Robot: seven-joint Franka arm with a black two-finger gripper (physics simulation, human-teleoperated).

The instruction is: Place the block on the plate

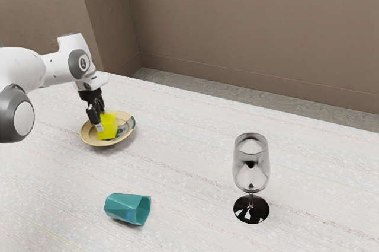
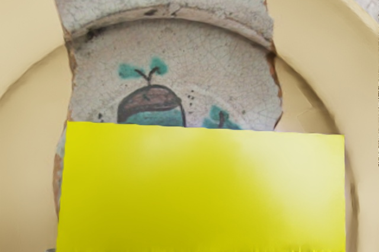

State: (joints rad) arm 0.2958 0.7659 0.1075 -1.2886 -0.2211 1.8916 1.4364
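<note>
Where the plate (image 1: 87,137) lies, the tool (image 1: 101,120) points down.

"Where do we look from outside?"

"From beside the arm (image 1: 66,67), well back, slanting down across the table (image 1: 189,163) toward the walls (image 1: 254,32)."

"And from the wrist?"

"Downward, close above the plate (image 1: 87,136); both our views share it and the yellow block (image 1: 108,127)."

My exterior view is bright, with even light over the pale desk (image 1: 189,222) and a duller wall (image 1: 249,26). I see soft shadows under the plate (image 1: 88,139) and teal cup (image 1: 125,207), glints on the wineglass (image 1: 251,175), and pale sheen across the yellow block (image 2: 201,190).
</note>
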